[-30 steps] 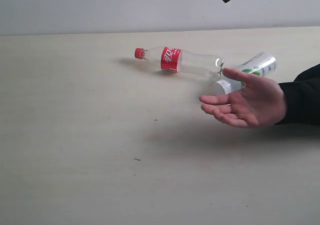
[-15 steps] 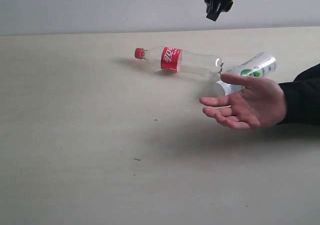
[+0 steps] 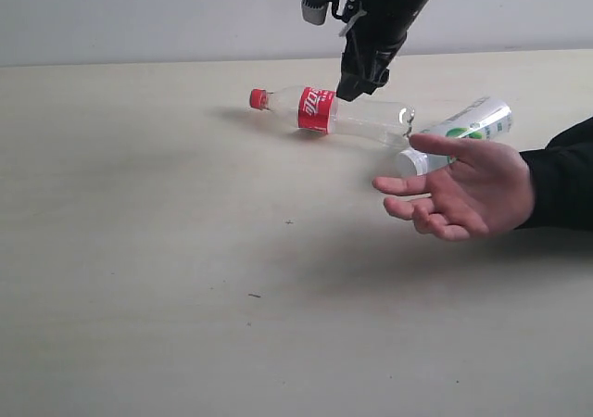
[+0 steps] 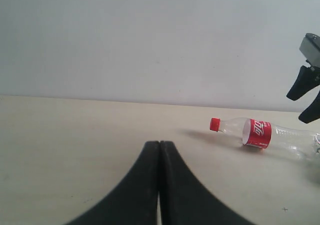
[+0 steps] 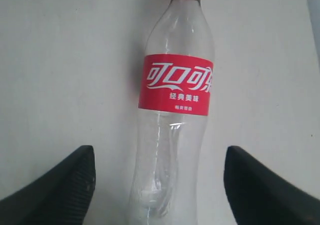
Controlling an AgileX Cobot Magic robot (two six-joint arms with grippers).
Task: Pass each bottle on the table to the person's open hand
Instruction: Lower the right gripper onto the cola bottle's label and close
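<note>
A slim clear bottle [image 3: 329, 113] with a red cap and red label lies on its side on the beige table [image 3: 139, 250]. My right gripper [image 3: 357, 85] hangs just above its clear body, open, a finger on either side of the bottle [image 5: 172, 130] and not touching it. A second clear bottle [image 3: 463, 130] with a white cap and green-white label lies partly behind the person's open hand [image 3: 459, 190]. My left gripper [image 4: 159, 150] is shut with nothing in it, well above the table; the red-capped bottle [image 4: 260, 134] lies far from it. No other bottles are in view.
The person's dark-sleeved forearm [image 3: 561, 181] reaches in from the right edge, palm up above the table. A pale wall [image 3: 139, 18] runs behind the table's far edge.
My right arm has come down from the top of the view, moving left, until its gripper hangs over the red-capped bottle. The hand has shifted slightly. The bottles have not moved.
</note>
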